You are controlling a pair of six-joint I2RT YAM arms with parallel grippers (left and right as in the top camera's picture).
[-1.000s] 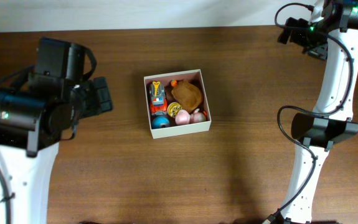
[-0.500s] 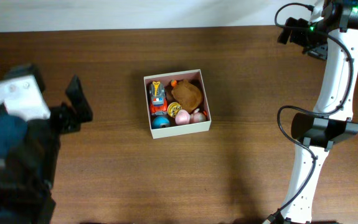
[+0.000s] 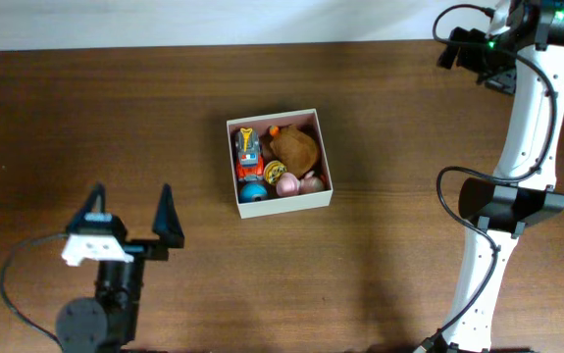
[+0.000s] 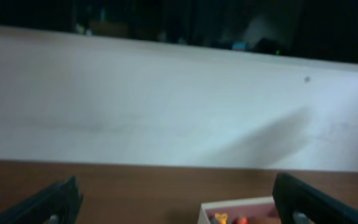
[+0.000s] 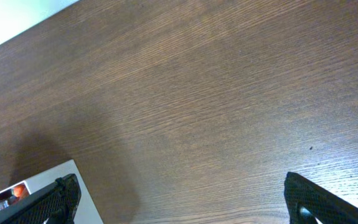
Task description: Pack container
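**Container packed, both tools standing clear**

The container [image 3: 287, 204] sat on the bench [image 3: 409, 147], ahead of the left tool [image 3: 131, 196] and off to its right, well apart from it. A toy truck [image 3: 248, 155], a brown plush [image 3: 295, 149], a blue ball [image 3: 253, 191] and pink pieces [image 3: 299, 182] lay inside. That tool stood spread wide and empty. The right tool [image 5: 179, 183], also released with nothing between its fingers, hung far off. Only the container's corner showed near one finger in its wrist view. Packing looked finished, so the step was probably a retreat. It was best done by keeping both tools high and away from the container's walls, so nothing got nudged.
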